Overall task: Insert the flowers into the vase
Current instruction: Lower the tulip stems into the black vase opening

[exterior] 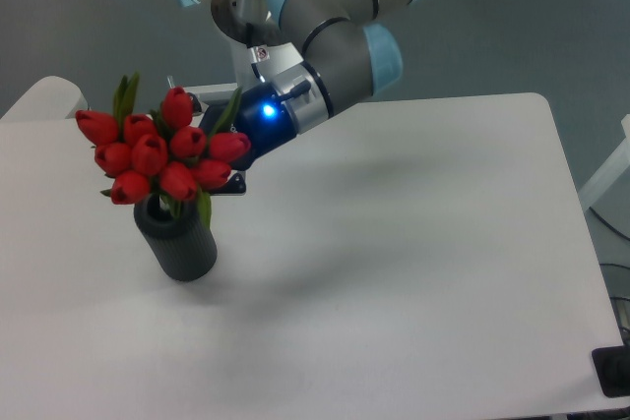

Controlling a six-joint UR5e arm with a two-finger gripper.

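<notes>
While the flowers (157,154) hang just above the vase (179,240), their red buds cluster over its mouth and a little to the left of it, with green stems and a leaf reaching down toward the rim. Whether any stem tip has entered the opening cannot be made out, because the buds cover most of the mouth. The vase stands upright on the left part of the white surface (413,243), nearer than the arm's base.

Just right of the bunch and slightly farther back is the tool (234,150), dark with a blue light glowing on the wrist behind it. It appears clamped on the stems, since the bunch hangs clear of the surface with nothing else carrying it, though the fingers themselves are hidden behind the blooms.

The step in hand looks to be lining up and lowering. To do it well, I would shift the bunch slightly right so the stems sit over the middle of the opening, bring them closer to vertical, then descend slowly. A stem catching the thick rim could tip the vase, so releasing only once the stems are well inside seems wise.
</notes>
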